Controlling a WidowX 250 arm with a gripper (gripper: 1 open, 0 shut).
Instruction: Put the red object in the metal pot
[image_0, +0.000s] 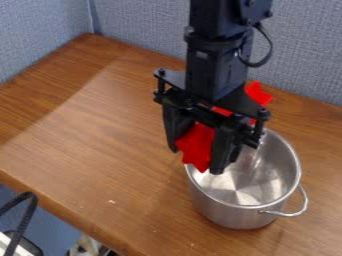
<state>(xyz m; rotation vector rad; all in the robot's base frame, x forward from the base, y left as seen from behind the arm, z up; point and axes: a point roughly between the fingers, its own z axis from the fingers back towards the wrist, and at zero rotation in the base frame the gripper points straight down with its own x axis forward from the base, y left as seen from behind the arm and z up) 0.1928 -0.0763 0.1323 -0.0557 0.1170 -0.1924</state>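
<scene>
Red object (199, 143): you see a bright red object hanging roughly upright above the near-left rim of the pot, its lower end just over the opening, clear of the floor inside.

Metal pot (271, 203): you see a shiny round stainless-steel pot, straight-sided, upright on the near right of the wooden table, with a loop handle on its near-right side and a reflective interior.

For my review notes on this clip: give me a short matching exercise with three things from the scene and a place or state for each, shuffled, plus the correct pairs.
Things:
1. red object
2. metal pot
3. gripper

Place or state:
A. stands on the wooden table, nothing resting on its bottom
B. points down over the pot's left rim
C. held between the fingers, above the pot

Pairs: 1-C, 2-A, 3-B
</scene>
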